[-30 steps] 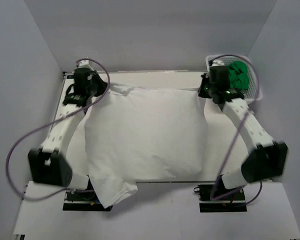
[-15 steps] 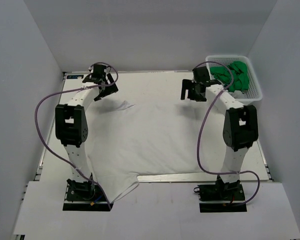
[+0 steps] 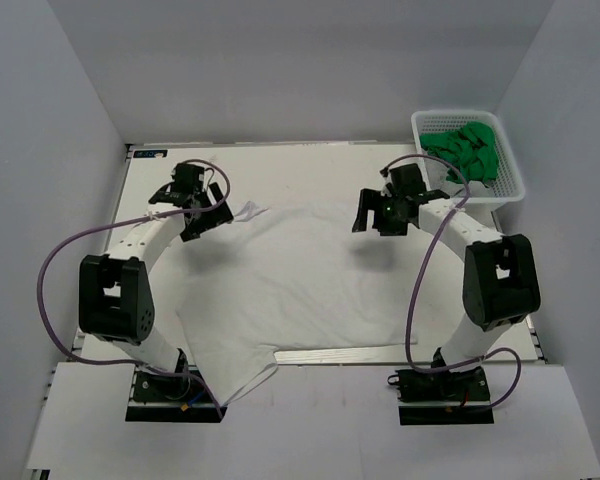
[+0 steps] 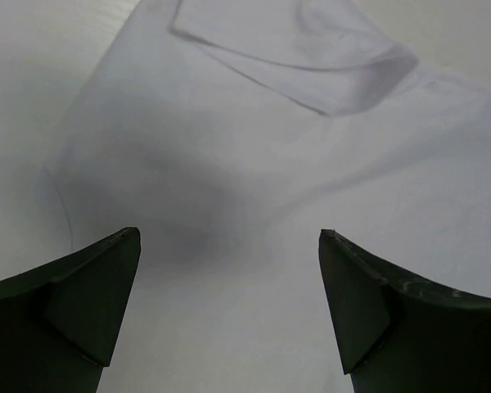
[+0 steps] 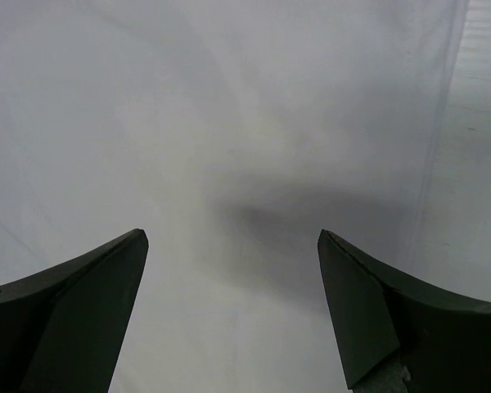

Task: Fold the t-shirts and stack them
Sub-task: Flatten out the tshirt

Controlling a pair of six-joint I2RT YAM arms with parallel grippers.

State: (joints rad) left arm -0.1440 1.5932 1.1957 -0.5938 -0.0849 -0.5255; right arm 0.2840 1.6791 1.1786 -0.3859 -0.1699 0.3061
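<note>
White, soft cloth: the plain short-sleeved t-shirt [image 3: 300, 285] lies spread open and nearly flat, and every position below is given from it. My left gripper [image 3: 208, 216] hangs over its far left corner, fingers spread wide apart with nothing between them. The left wrist view shows a turned-over sleeve [image 4: 295, 57] just beyond my fingertips, and the shirt's left edge running beside bare table. My right gripper [image 3: 382, 222] hangs over the far right corner, likewise parted wide and empty. In the right wrist view the shirt's right edge runs just outside my right finger. Both grippers cast soft shadows on the cloth below them. The shirt's near left corner droops over the near edge of the pale flat table [image 3: 300, 165]. Open tabletop borders the shirt on its far side, with strips on its left and right. Beyond the far right corner, well apart from the shirt, stands the white plastic mesh basket [image 3: 517, 187] holding crumpled bright green t-shirts [image 3: 468, 150].
</note>
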